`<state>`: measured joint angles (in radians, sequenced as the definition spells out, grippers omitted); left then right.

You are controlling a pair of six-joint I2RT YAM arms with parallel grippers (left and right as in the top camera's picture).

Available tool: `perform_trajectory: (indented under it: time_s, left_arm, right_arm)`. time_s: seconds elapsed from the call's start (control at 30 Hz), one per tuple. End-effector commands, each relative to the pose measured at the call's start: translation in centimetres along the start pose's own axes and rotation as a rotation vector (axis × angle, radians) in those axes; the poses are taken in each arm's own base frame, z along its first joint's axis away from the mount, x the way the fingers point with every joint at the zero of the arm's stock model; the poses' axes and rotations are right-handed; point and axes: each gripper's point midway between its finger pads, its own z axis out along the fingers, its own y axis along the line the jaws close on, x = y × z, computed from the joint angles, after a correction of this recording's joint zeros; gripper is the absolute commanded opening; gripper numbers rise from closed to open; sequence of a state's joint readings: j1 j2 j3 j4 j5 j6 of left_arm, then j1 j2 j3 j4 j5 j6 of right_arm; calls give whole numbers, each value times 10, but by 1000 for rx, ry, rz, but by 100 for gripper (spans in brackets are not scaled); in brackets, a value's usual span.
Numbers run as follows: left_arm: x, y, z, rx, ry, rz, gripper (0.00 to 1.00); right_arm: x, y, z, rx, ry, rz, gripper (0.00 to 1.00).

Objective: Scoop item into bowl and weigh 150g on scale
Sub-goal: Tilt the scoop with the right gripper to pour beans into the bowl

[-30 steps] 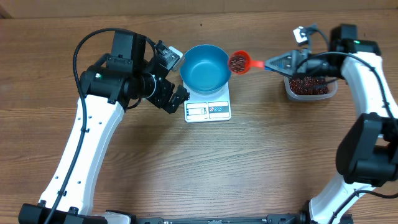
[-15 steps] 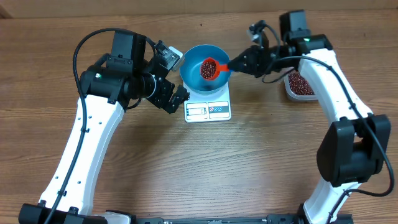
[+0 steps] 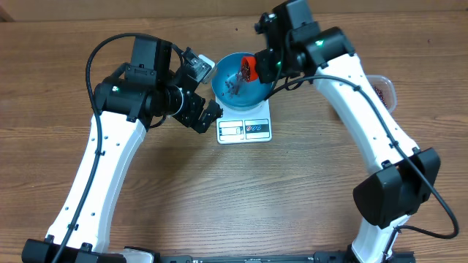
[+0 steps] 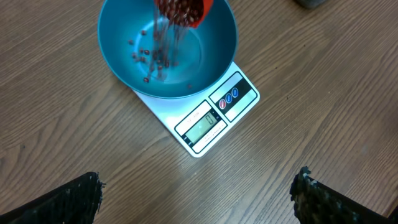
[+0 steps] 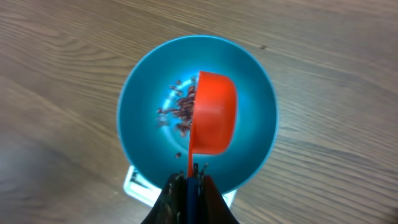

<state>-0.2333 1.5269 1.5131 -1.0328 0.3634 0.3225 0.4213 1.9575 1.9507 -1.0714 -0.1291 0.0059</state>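
Scoop now sideways over bowl, right tool tight on it, left tool agape

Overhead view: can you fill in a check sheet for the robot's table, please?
Surface: brown wooden table.
Job's things: round blue bowl sits on small white scale; tilted orange plastic scoop over it drops small red-brown beans inside; clear plastic tub partly hidden behind right arm.
Clutter: nothing seen.
Grippers: left gripper open, empty, left of the scale; right gripper shut on scoop handle.
Cables: black cable loops over left arm.
Surroundings: nothing seen.
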Motion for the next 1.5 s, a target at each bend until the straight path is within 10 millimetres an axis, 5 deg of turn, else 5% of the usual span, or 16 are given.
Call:
perform_trajectory:
  time_s: [0.0,0.6,1.17,1.33,1.47]
  left_arm:
    - [0,-1,-7,-8,-14,24,100]
    - [0,-1,-7,-8,-14,24,99]
    - [0,-1,-7,-8,-14,24,100]
    - [0,0,-7,-12,-13,24,100]
    - [0,0,-7,-12,-13,24,99]
  right_arm:
    - [-15,-3,-16,137,-66,-48,4]
    - [-26,16,-46,313,-150,-196,4]
    - [-23,27,-43,259,-140,-221,4]
    - [-22,16,-46,151,-128,-161,4]
    - [-23,-10,-73,58,-149,-79,4]
